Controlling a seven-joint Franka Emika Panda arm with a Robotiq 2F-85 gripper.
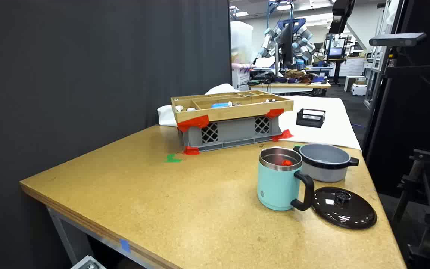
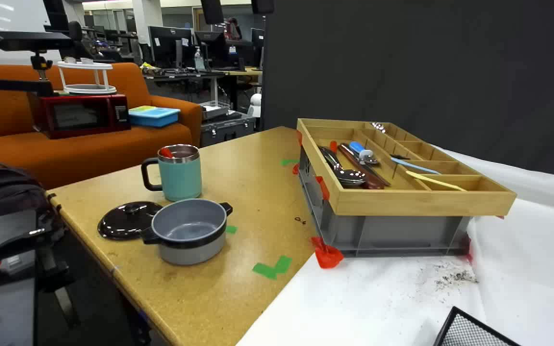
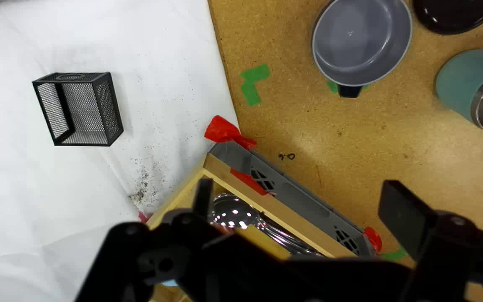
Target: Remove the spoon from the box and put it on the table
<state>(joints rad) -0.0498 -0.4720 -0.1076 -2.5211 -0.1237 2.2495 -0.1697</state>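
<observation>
The box (image 1: 233, 130) is a low grey lattice crate with red tape and a tan wooden divided tray on top. It shows in an exterior view (image 2: 402, 230) and the wrist view (image 3: 294, 201). A shiny metallic spoon (image 3: 233, 212) lies in the tray's large compartment beside its long wall. In an exterior view the spoon (image 2: 351, 179) lies among other utensils. The table (image 1: 144, 209) is tan wood. My gripper (image 3: 298, 197) is open and empty, high above; one finger overlaps the tray in view, the other the table. Two black tips at an exterior view's top edge look like its fingers.
A mint-green mug (image 1: 279, 183) with something red inside, a grey pot (image 1: 325, 168) and a dark lid (image 1: 343, 207) stand near one table edge. A black mesh holder (image 3: 80, 109) stands on white cloth beside the box. Other utensils (image 2: 363, 154) share the tray.
</observation>
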